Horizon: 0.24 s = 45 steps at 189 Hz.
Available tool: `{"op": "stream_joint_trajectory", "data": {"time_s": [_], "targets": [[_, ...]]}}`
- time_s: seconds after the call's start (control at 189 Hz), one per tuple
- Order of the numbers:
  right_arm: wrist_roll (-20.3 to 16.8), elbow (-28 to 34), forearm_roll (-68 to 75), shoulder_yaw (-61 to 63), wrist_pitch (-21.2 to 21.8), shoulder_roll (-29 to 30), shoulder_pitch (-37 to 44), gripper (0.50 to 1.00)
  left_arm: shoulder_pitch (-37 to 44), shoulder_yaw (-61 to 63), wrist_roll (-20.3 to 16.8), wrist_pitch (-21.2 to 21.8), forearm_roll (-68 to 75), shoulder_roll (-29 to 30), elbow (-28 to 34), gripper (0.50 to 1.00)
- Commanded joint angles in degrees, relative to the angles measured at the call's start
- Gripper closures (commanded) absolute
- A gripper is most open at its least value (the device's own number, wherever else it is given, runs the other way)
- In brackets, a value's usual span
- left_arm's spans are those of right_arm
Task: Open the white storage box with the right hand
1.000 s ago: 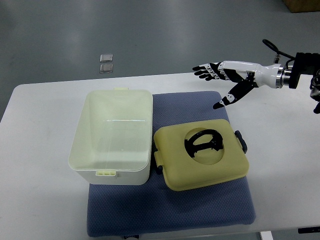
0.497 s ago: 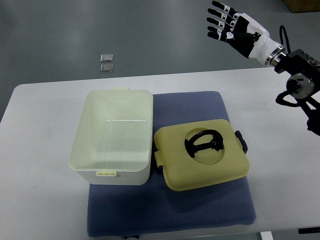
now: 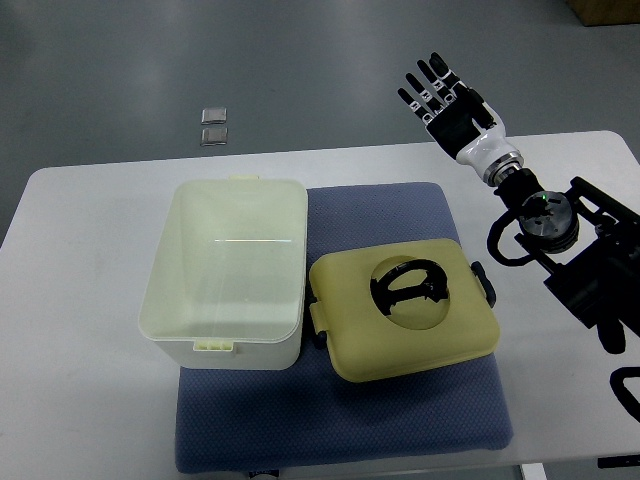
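On the blue-grey padded mat in the middle of the white table, the white storage box stands open, its pale, slightly translucent plastic walls smooth and glossy, its corners rounded, and its inside bare down to the floor. Small latch tabs show on its far and near rims. Its lid lies flat on the mat just to the right of the box, a cream, rounded-square slab with a round recess in the middle where a black handle sits, and dark clips on its left and right edges. The mat's fabric looks finely dimpled. The right hand is raised above the far edge of the table, well apart from box and lid, its black fingers straight and spread, holding nothing; its white wrist runs down into a black jointed arm at the right. On the grey floor beyond the table lie two small square plates.
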Motion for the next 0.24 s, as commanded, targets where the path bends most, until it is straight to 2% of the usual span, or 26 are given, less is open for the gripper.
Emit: {"op": "stream_joint_trajectory", "data": {"time_s": [0.0,0.233], "targets": [[0.1,-0.33,-0.04,0.78,0.0,0.11,-1.8,0.55,-0.04,-0.01,-0.01,0.0,-0.01,0.0,0.0,0.5],[0.1,-2.61,-0.04,0.87,0.0,-0.07,-2.42,0.55,-0.04,-0.01,-0.01,0.0,-0.01,0.0,0.0,0.5]]}}
